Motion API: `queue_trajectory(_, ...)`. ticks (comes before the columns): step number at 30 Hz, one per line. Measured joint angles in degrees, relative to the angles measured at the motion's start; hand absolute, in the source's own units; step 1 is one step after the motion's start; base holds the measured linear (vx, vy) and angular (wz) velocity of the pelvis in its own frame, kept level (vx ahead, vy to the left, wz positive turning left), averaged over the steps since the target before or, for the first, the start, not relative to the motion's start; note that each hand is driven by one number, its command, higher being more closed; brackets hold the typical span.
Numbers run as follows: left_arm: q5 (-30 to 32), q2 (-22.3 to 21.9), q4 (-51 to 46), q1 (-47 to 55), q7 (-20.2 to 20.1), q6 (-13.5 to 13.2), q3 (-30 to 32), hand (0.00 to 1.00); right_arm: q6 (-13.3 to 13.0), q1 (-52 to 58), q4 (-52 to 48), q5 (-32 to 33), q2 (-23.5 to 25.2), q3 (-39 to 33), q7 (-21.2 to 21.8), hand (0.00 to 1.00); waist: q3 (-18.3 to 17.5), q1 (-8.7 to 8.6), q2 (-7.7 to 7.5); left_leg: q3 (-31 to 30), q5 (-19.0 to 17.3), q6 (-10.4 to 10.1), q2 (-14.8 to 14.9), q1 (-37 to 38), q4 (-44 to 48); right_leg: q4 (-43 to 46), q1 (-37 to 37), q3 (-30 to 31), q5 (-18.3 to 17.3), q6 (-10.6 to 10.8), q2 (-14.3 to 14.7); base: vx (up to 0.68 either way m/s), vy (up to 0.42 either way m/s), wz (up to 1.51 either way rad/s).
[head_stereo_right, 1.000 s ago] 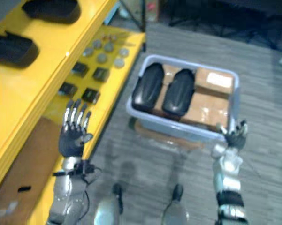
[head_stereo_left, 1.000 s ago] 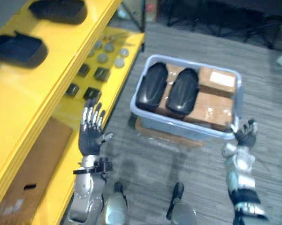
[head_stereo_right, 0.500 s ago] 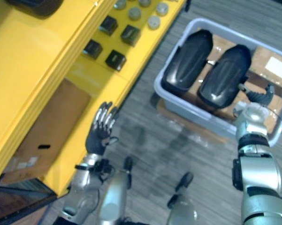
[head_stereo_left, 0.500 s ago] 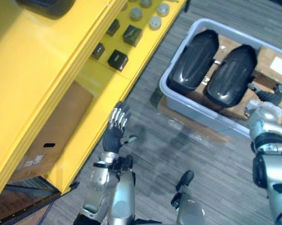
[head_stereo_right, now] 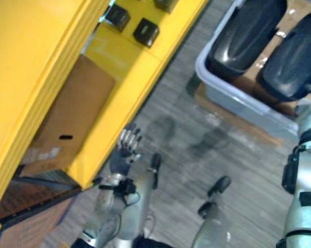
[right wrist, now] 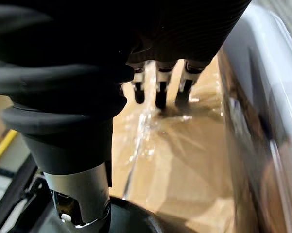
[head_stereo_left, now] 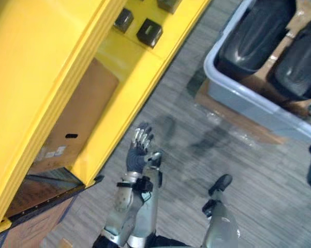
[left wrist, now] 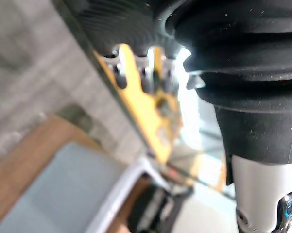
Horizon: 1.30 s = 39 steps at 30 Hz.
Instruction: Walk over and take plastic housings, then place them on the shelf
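The fingers [right wrist: 159, 94] of the right hand [right wrist: 184, 34] hang straight and slightly apart, dark tips leading, with nothing pinched between them and the thumb, which stands off on its own. Straight past the tips lie brown cardboard boxes [right wrist: 184, 160] skinned in clear tape. They sit inside a pale grey plastic tub [head_stereo_right: 233, 98], whose wall rises just beside the fingers.

The two glossy black oblong plastic housings lie in that same tub, side by side on top of the boxes. One [head_stereo_right: 295, 57] is just beside this hand, toward its thumb side as far as I can tell, and the other [head_stereo_right: 246, 31] lies beyond the first. Their long axes run from the tub's near rim toward its far wall, roughly the way these fingers point, I'd say.

So the right hand is plainly the nearer one, reaching in over the near rim from the forearm. To my eye it needs a short sideways shift toward the thumb to come over the nearer shell's curved back.

The left hand [head_stereo_left: 138, 154] is raised with its fingers straight and fanned, holding nothing. It is close beside the lower ledge of the tall yellow metal shelf [head_stereo_left: 52, 67] and well apart from the tub.
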Motion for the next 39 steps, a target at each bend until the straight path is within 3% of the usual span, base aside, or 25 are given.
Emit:
queue_trajectory(3, -2.3, 0.0, 0.6, 0.0, 0.4, -1.1, -0.2, 0.00, 2.7, -1.0, 0.6, -3.4, -1.9, 0.8, 1.2, 1.00, 0.0, 0.80, 0.09, -0.1, 0.1, 0.1, -0.1, -1.7, 0.6, 0.7, -1.6, 0.0, 0.0, 0.0, -0.3, -0.04, 0.023, 0.01)
queue_trajectory(9, -4.2, 0.0, 2.6, -0.1, 0.2, -3.4, -0.4, 0.00, 5.4, -0.9, 2.3, -10.1, -6.1, 2.4, 3.7, 1.00, 0.1, 1.27, 0.34, -0.6, 0.3, 0.4, -0.9, -3.6, 0.5, 0.8, -3.0, -1.1, 0.0, 0.0, -0.9, -0.02, 0.018, 0.06)
queue_trajectory(18, -4.5, 0.0, 3.5, 0.0, -0.4, -5.0, -1.5, 0.00, 9.4, -1.6, 4.1, -16.2, -7.0, 4.5, 8.9, 1.00, -0.1, 2.22, 0.64, -0.6, 0.3, 0.4, -0.9, -3.6, 0.3, 0.7, -3.0, -1.6, 0.0, 0.0, -1.0, -0.02, 0.005, 0.01)
queue_trajectory(22, -4.5, 0.1, 3.1, 0.6, -0.9, -6.2, -1.4, 0.00, 9.7, -1.5, 5.2, -20.3, -7.0, 4.9, 9.2, 1.00, -0.3, 2.33, 0.93, -1.2, 0.4, 0.4, -1.0, -3.6, 0.3, 0.7, -2.5, -2.6, 0.0, 0.0, -0.9, -0.05, 0.011, 0.07)
queue_trajectory(28, -4.5, 0.2, 1.2, 4.0, -1.0, -6.9, 0.5, 0.00, 1.3, -1.8, 3.6, -26.5, -6.5, 13.0, 6.1, 1.00, -0.3, 2.17, 0.93, -1.2, 0.6, 0.3, -0.8, -1.9, -0.2, 0.4, -0.7, -2.9, 0.0, 0.0, -0.7, -0.03, 0.007, 0.01)
queue_trajectory(35, -4.5, 2.6, -2.6, 6.8, -2.3, -8.2, 3.8, 0.00, -4.9, -1.9, -4.4, -27.6, -6.3, 22.2, 2.4, 1.00, -0.2, 1.67, 0.65, -0.5, 1.3, -0.3, 0.3, 2.4, -2.9, -0.3, 2.1, -2.9, -0.1, -0.2, 0.2, -0.04, -0.021, -0.03)
queue_trajectory(39, -4.5, 3.0, -4.4, 8.1, -2.6, -8.4, 5.2, 0.00, -6.4, -1.9, -6.4, -28.1, -3.2, 23.6, 2.3, 1.00, -0.1, 0.38, -1.34, 0.1, 2.6, -0.8, 0.8, 5.4, -5.9, -0.3, 3.4, -2.8, -0.2, -0.4, 0.5, -0.02, -0.032, -0.04)
